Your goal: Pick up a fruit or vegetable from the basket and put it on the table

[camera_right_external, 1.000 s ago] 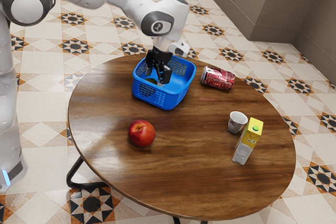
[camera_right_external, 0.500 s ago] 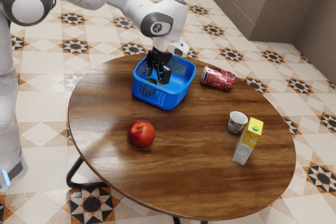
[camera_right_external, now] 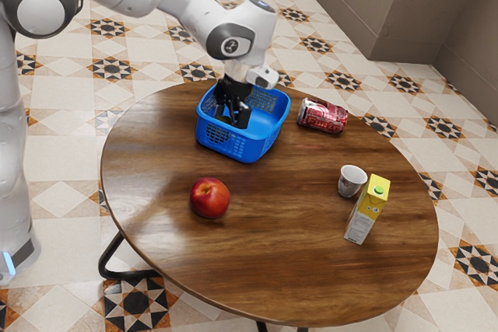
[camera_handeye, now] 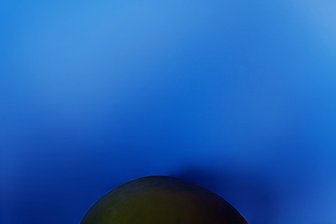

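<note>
Exterior view: reaching with gripper (camera_right_external: 232, 117) inside basket (camera_right_external: 247, 148) walls; cannot tell jaw opening or hold; seeing tabletop (camera_right_external: 288, 231) between basket and red fruit (camera_right_external: 210, 198).

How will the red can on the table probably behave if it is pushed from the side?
The red can would likely roll, because it lies on its round side, and it might go over the nearby edge of the table. Its shiny, smooth-looking wall may be slippery. Its weight I cannot judge.
</note>
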Available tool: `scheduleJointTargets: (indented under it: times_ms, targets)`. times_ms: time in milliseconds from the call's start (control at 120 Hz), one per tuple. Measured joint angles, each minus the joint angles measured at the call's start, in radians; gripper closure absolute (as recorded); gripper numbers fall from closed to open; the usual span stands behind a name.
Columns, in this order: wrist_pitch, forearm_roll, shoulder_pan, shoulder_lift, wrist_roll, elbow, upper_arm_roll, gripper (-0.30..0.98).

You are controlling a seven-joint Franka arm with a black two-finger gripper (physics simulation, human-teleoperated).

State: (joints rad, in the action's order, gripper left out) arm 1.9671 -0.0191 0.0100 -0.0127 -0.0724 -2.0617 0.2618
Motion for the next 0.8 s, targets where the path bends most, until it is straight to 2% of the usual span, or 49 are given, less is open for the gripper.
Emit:
scheduleJointTargets:
  times_ms: [533,658,800]
  targets:
    - [0.014,-0.001,0.005,0.008,-0.009,-0.016,0.005,0.01]
    - [0.02,0.0,0.003,0.007,-0.008,-0.016,0.005,0.24]
    - [0.028,0.005,0.002,0.007,-0.004,-0.016,0.008,0.35]
